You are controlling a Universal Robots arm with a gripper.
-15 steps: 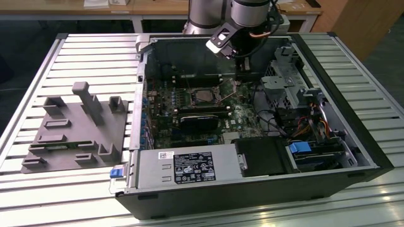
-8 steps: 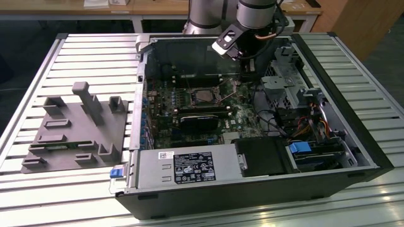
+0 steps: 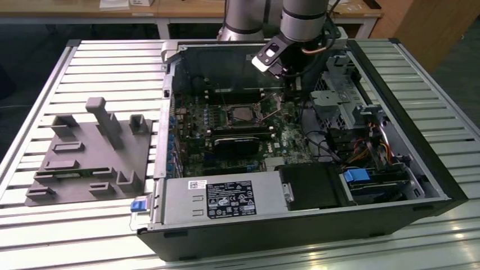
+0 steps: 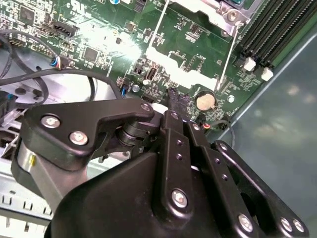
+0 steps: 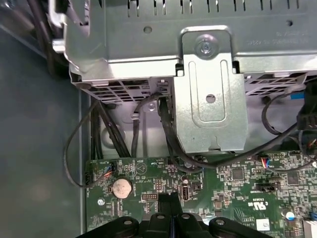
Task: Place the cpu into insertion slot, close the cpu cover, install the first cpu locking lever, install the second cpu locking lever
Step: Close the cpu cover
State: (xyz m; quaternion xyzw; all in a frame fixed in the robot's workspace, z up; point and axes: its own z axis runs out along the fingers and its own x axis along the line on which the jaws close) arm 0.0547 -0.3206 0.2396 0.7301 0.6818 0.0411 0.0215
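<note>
Lying flat on green board (image 3: 197, 121) inside open case (image 3: 420, 169): slot (image 3: 227, 115), square, black-rimmed. Showing grey square at slot centre, seemingly cpu (image 3: 242, 115), sitting level. Showing cover (image 4: 210, 10) in second wrist view as silver frame edge, lying low over board; not telling whether fully shut.

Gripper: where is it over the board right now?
In the exterior view the gripper hangs inside the case, just to the exterior view's right of the insertion slot; in both wrist views its tip is beside the coin battery.
</note>
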